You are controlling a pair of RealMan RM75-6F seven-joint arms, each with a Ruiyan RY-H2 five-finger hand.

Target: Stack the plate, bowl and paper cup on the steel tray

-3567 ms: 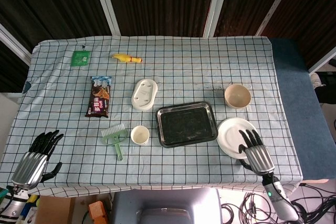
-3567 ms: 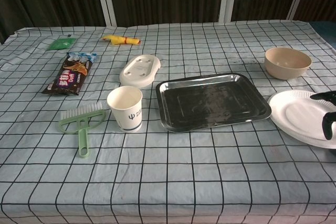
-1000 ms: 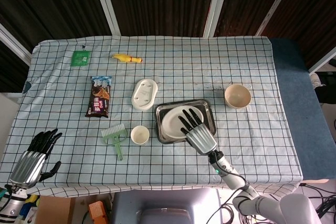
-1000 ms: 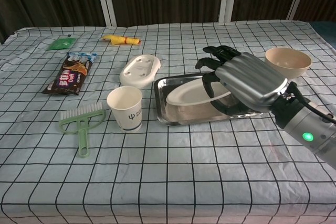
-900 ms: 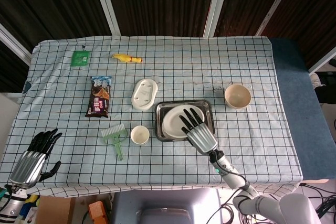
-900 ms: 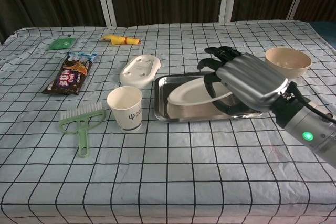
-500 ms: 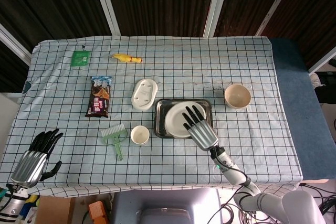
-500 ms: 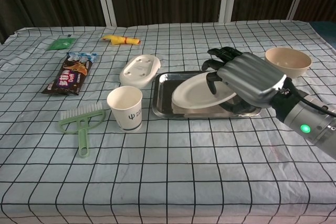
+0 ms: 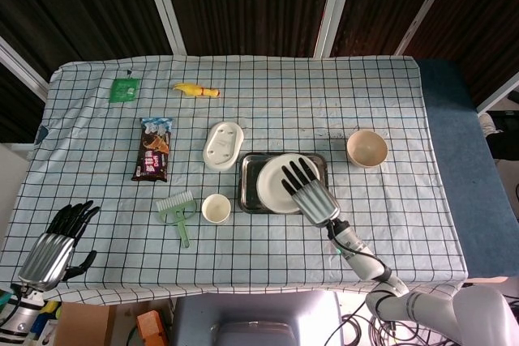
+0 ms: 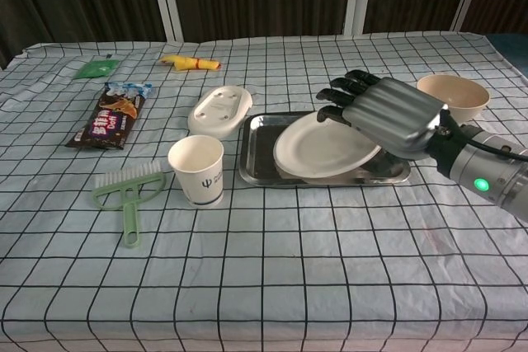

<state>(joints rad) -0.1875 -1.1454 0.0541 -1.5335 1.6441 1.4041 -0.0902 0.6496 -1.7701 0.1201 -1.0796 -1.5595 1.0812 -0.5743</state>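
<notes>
White round paper plate point(image 9: 280, 183) now sits over the rectangular steel tray point(image 9: 251, 197) in the head view; 3.6 s ago it lay on the checked worktop point(image 9: 405, 119) right of the tray, and a second ago it was slightly further left in the tray. The right hand point(image 9: 308, 188) is on the plate's near-right part, fingers fanned flat over the top; whether a thumb hooks under the rim cannot be told here. Tan round bowl point(image 9: 366, 148) is well apart to the right; white paper cup point(image 9: 216, 207) stands just left of the tray. Left hand point(image 9: 61, 241) hovers at the near-left corner, fingers apart, holding nothing.

Chest view: plate point(image 10: 322, 150) is tilted, left edge down in the tray point(image 10: 260, 154), right side raised under the right hand point(image 10: 384, 113), so it looks gripped rather than released. Bowl point(image 10: 452, 98) and cup point(image 10: 196, 170) are untouched, as are the green brush point(image 10: 128, 195) and white soap dish point(image 10: 219, 110).

Judgement: plate step nearly done; it needs laying flat and letting go, then bowl, then cup.
</notes>
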